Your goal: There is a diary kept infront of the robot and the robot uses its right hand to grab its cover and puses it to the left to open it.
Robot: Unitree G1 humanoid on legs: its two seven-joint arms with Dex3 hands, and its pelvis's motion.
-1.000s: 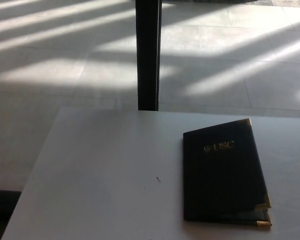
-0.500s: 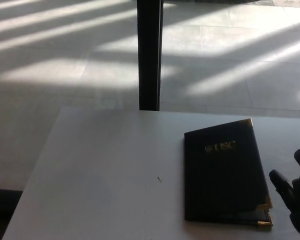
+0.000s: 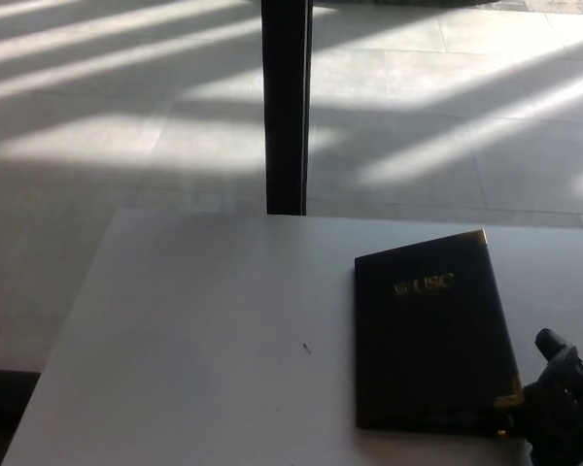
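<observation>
The right hand point(image 3: 562, 403), absent a second ago and only entering at the right edge half a second ago, now sits at the near right corner of the diary point(image 3: 431, 335), mostly covering the lower gold corner piece that showed there before. Its black fingers point(image 3: 552, 344) curl toward that corner and seem to touch the cover edge, but the hand is dark and cropped by the frame, so I cannot tell whether they are clenched on the cover or just resting against it. The diary has not moved: cover slightly ajar, flat on the right part of the white table point(image 3: 204, 330), gold "USC" lettering point(image 3: 426, 285) facing up, spine toward the left. Judgement: reach phase is ending and the grasp is beginning; the cover is not lifted yet, so the swing leftward remains. The left hand does not show. A dark pillar point(image 3: 287, 107) stands beyond the table's far edge.
</observation>
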